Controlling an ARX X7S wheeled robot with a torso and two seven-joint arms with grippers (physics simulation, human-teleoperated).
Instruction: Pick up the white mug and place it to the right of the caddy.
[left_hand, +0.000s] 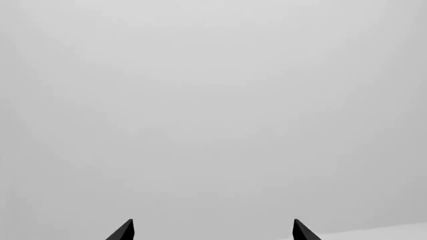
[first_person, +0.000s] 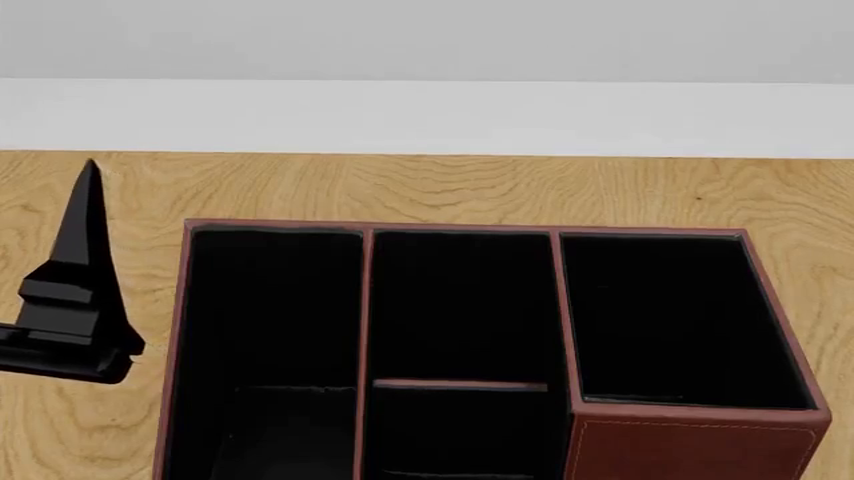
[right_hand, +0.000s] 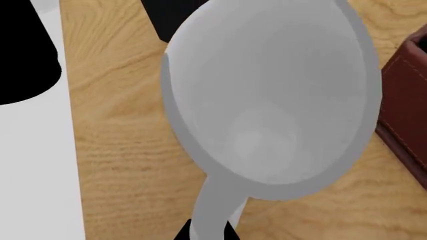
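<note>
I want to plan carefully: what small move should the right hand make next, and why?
Probably lower the white mug straight down onto the table. The right hand seems closed on its handle, and the caddy wall is beside it.

The left gripper is matte black, a stepped blocky base tapering into a long pointed spike; from its wrist, two slim black tips with sharp triangular ends; no markings visible.
</note>
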